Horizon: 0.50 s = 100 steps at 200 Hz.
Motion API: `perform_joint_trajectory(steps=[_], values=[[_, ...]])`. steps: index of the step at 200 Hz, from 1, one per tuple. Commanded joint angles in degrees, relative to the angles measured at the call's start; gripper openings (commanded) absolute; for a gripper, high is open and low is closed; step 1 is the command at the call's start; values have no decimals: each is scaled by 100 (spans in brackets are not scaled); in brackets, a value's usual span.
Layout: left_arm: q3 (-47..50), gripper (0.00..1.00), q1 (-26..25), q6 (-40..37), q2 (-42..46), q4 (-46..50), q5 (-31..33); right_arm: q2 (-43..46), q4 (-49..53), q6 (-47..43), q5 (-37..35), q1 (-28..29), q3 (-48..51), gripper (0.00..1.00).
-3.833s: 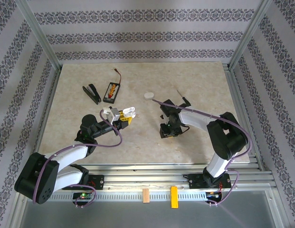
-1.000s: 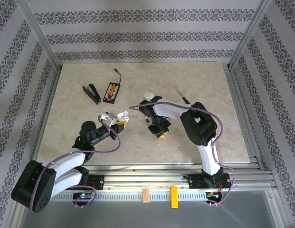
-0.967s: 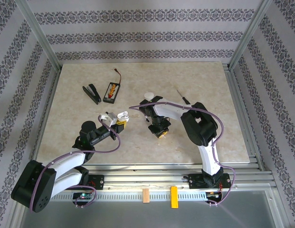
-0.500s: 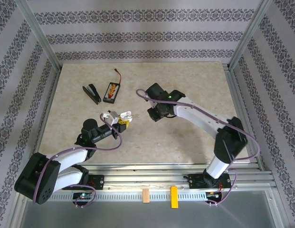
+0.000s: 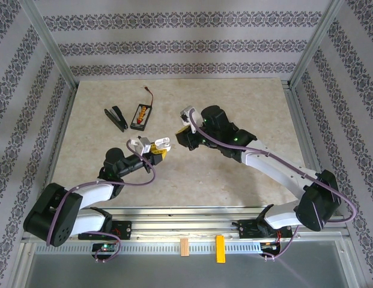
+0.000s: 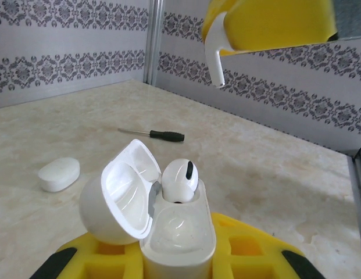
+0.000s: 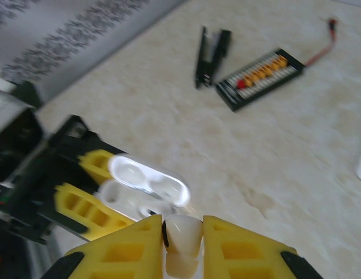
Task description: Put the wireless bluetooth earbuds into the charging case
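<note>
The jaws of the right gripper [image 7: 183, 221] are pinched shut on a white earbud [image 7: 181, 237], its head squeezed between the yellow pads. In the left wrist view the earbud's stem hangs down at the top of the frame. The jaws of the left gripper [image 6: 177, 247] are clamped on the base of the charging case [image 6: 179, 229], which stands upright with its lid [image 6: 117, 197] swung open to the left. A second earbud [image 6: 180, 179] sits in the case's far socket, head up.

From overhead, the two grippers meet near the middle of the counter [image 5: 186, 186]. The held earbud is just right of the open case and not touching it.

In the left wrist view, a spare white case [image 6: 59, 174] lies on the counter at middle left, with a screwdriver [image 6: 154, 134] beyond it. In the overhead view, a black clip [image 5: 116, 117] and a black board [image 5: 140, 115] with a red wire lie side by side at the counter's upper left.
</note>
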<state>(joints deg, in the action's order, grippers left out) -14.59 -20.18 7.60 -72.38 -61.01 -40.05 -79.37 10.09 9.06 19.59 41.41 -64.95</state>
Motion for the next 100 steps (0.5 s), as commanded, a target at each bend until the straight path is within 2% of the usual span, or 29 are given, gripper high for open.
perform_joint_trajectory(steps=[1,39,100], values=[[-171,3,-47,396,-174,-834,-296,-69,-902,98,711,93,118,19],[-202,3,-60,685,-450,-1361,-349,-413,-1279,160,853,222,132,19],[-338,2,-65,742,-505,-1343,-328,-714,-1574,210,1045,274,217,19]])
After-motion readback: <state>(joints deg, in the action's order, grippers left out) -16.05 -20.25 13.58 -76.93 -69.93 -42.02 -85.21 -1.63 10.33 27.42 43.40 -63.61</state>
